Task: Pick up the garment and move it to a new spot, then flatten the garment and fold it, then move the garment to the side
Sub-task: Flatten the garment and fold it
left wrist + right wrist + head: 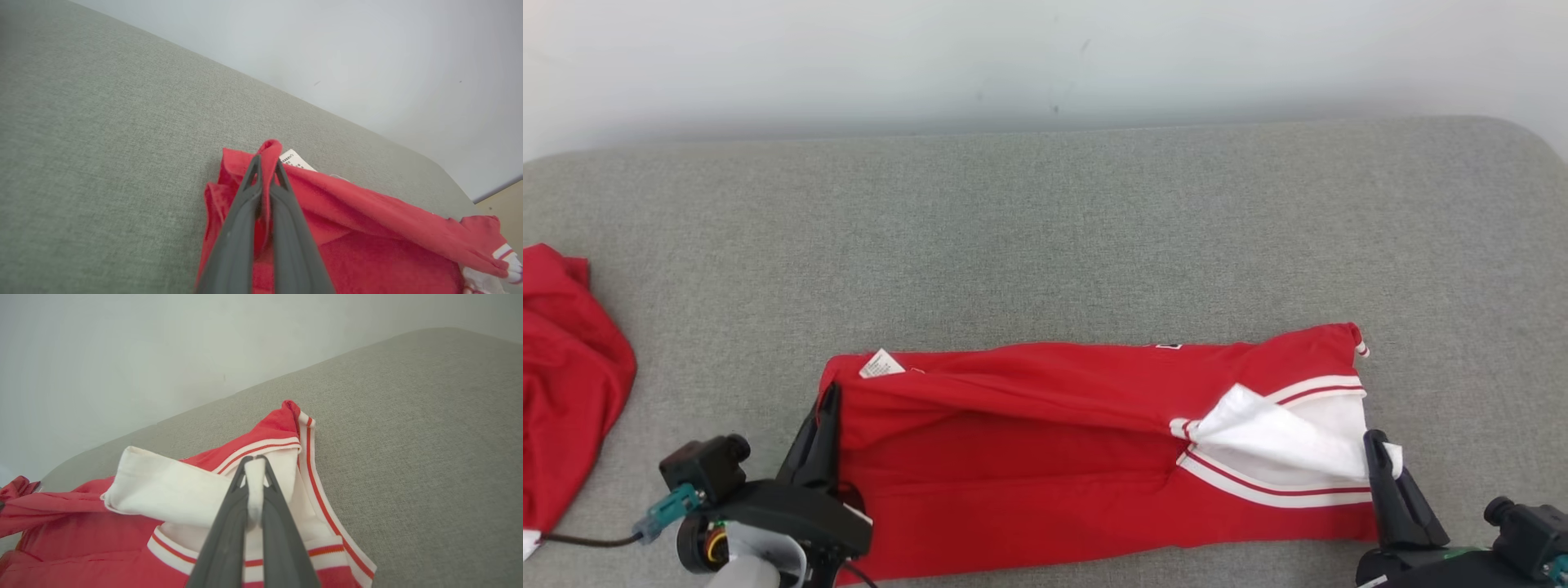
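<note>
A red garment (1045,441) with white, red-striped trim lies partly folded across the near part of the grey cushion. My left gripper (829,400) is shut on the garment's red left edge; in the left wrist view the cloth (267,163) is pinched between the dark fingers of the left gripper (266,165), beside a white label (295,160). My right gripper (1376,445) is shut on the white flap at the garment's right end, where the white cloth (253,473) sits clamped in the right gripper (255,461). The held edges are lifted a little off the rest.
Another red cloth (564,384) lies bunched at the far left edge of the cushion. The grey cushion (1045,237) stretches bare behind the garment up to a pale wall (1045,57). Its rounded right corner shows at the upper right.
</note>
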You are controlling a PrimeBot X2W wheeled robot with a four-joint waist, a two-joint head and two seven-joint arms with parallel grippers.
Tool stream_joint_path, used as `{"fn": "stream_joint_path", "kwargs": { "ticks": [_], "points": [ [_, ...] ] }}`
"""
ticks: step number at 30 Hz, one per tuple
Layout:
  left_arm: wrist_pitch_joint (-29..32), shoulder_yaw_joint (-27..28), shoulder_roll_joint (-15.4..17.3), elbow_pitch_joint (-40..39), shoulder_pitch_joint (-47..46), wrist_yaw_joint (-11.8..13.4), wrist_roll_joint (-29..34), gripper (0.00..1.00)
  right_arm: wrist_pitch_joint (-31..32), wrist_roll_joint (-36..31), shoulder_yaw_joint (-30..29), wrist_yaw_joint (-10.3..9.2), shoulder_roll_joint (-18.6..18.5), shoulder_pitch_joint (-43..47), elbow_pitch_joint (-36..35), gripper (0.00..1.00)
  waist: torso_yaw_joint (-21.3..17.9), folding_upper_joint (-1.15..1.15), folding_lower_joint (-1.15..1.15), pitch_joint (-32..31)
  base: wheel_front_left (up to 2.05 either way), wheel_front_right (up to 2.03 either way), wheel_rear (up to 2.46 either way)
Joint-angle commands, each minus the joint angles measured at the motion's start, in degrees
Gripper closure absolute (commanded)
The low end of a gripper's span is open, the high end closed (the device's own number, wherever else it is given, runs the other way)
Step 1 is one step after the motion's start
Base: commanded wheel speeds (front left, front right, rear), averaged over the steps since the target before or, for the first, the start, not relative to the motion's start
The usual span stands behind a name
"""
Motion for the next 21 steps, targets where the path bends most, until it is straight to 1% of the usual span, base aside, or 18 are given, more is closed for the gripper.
{"fn": "stream_joint_path", "kwargs": {
  "ticks": [1,8,9,10,11,12,18,21],
  "points": [
    [-0.2,0.3,-0.2,0.2,1.4,0.1,0.8,1.0,0.0,-0.4,0.3,-0.08,0.0,0.2,0.4,1.0,-0.2,0.0,0.01,-0.2,0.0,0.0,0.0],
    [-0.2,1.0,-1.3,-0.2,3.6,0.1,2.6,1.0,0.0,-0.8,0.2,-0.08,-0.1,-1.0,3.3,1.0,0.0,0.0,0.01,-0.5,0.0,0.0,0.0],
    [-0.2,1.1,-1.5,-0.4,3.7,0.1,3.1,0.67,0.0,-1.2,0.0,-0.08,-0.2,-1.2,3.8,0.93,0.1,0.0,0.01,-0.5,0.0,0.0,0.0],
    [-0.2,1.2,-1.7,-0.7,4.0,0.1,3.7,0.39,0.0,-1.7,-0.4,-0.08,-0.3,-1.4,4.4,0.69,0.2,0.0,0.01,-0.6,0.0,0.0,0.0],
    [-0.2,1.4,-1.8,-1.0,4.4,0.1,4.1,0.0,0.0,-2.0,-0.8,-0.08,-0.3,-1.4,4.7,0.13,0.3,0.0,0.01,-0.7,0.0,0.0,0.0],
    [-0.2,1.6,-2.0,-1.3,4.9,0.1,4.6,0.0,0.0,-2.1,-1.2,-0.08,0.0,-1.4,5.0,0.0,0.4,0.0,0.01,-0.9,0.0,0.0,0.0],
    [-0.2,4.6,-2.7,-5.4,8.3,0.1,8.4,0.0,0.0,-2.7,-4.2,-0.08,0.7,-0.5,3.8,0.0,1.2,0.0,0.01,-1.9,0.0,0.0,0.0],
    [-0.2,6.3,-3.0,-7.2,9.7,0.1,9.8,0.0,0.0,-2.8,-4.7,-0.08,0.6,0.0,3.3,0.0,1.5,0.0,0.01,-2.4,0.0,0.0,0.0]
  ]
}}
